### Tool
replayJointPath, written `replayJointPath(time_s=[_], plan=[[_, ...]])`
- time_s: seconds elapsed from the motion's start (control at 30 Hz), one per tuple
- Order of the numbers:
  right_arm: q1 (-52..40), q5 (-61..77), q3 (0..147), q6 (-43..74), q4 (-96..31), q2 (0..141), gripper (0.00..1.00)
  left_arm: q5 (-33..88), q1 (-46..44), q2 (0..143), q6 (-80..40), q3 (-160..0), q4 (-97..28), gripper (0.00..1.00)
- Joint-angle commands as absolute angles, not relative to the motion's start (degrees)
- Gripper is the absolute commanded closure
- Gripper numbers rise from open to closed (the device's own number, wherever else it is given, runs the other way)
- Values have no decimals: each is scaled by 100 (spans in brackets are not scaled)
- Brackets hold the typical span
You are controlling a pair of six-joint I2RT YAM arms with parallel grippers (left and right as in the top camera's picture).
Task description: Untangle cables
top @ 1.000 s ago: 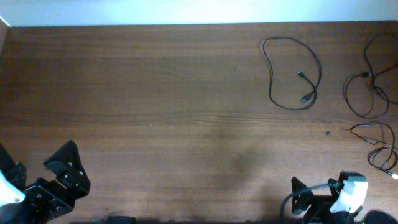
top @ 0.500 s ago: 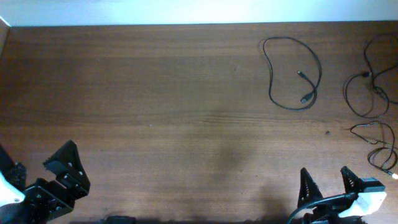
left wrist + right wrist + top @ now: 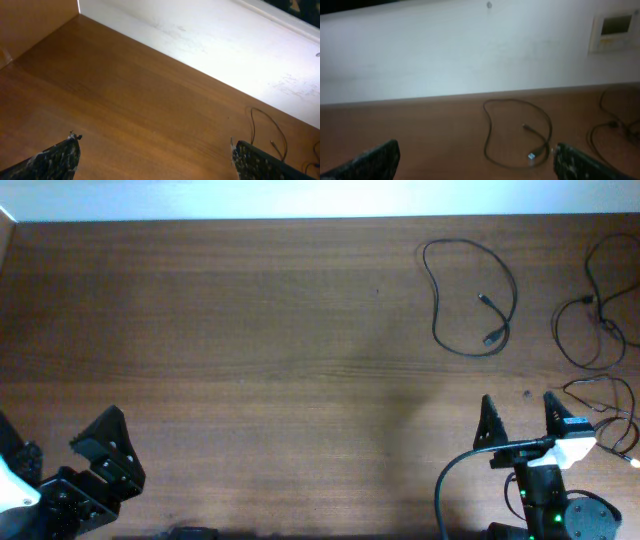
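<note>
Left gripper (image 3: 112, 448) low left, jaws wide, right gripper (image 3: 517, 408) pointing forward, jaws wide, both empty

Matt brown wooden table (image 3: 250, 330) (visible grain), thin black cables (image 3: 470, 300)

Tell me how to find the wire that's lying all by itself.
On the brown table, look toward the far right. One thin black wire lies in a single loose loop, both ends curling inward. Unlike the tangled wires at the right edge, it touches nothing else.
</note>
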State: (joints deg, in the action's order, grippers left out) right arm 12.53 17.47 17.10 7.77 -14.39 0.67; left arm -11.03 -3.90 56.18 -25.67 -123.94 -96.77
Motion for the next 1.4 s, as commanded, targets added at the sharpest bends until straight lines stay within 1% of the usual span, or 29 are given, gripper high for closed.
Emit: replayJointPath(time_s=[0.0, 0.07, 0.13, 0.2, 0.23, 0.33, 0.37, 0.57, 0.6, 0.63, 0.67, 0.7, 0.73, 0.77, 1.07, 1.2, 1.37], plan=[[1245, 1372, 1114, 799, -810, 21, 2, -1184, -397, 5627, -2475, -12398, -9671, 1], [1245, 998, 989, 803, -738, 21, 2, -1184, -397, 5627, -2475, -12398, -9671, 1], [1299, 932, 698, 913, -183, 21, 2, -1184, -397, 5627, -2475, -12398, -9671, 1], [1516, 781, 298, 1780, 298, 21, 2, -1184, -397, 5627, -2475, -12401, -9671, 1], [1616, 766, 67, 2003, 495, 21, 2, -1184, -397, 5627, -2475, -12398, -9671, 1], [1616, 519, 32, 1997, 134, 21, 2, -1184, -397, 5627, -2475, -12398, -9671, 1], [1616, 344, 32, 1999, -355, 21, 2, -1184, -397, 5627, -2475, -12398, -9671, 1], [1833, 296, 32, 2001, -429, 19, 2, -1184, -397, 5627, -2475, -12398, -9671, 1], [1693, 290, 32, 2001, -425, 21, 2, -1184, -397, 5627, -2475, -12401, -9671, 1], [1260, 178, 32, 1959, -429, 19, 2, -1184, -397, 5627, -2475, -12398, -9671, 1], [963, 185, 32, 1584, -438, 19, 2, -1184, -397, 5627, -2475, -12398, -9671, 1], [659, 183, 32, 1013, -443, 19, 2, -1184, -397, 5627, -2475, -12398, -9671, 1], [340, 176, 32, 189, -449, 19, 2, -1184, -397, 5627, -2475, -12401, -9671, 1], [215, 163, 32, -202, -449, 19, 2, -1186, -397, 5627, -2475, -12398, -9671, 1], [198, 80, 32, -239, -454, 19, 2, -1184, -397, 5627, -2475, -12401, -9671, 1], [-145, 80, 32, -239, -454, 21, 2, -1184, -397, 5627, -2475, -12401, -9671, 1], [-150, 80, 32, -239, -454, 21, 1, -1184, -397, 5627, -2475, -12401, -9671, 1]])
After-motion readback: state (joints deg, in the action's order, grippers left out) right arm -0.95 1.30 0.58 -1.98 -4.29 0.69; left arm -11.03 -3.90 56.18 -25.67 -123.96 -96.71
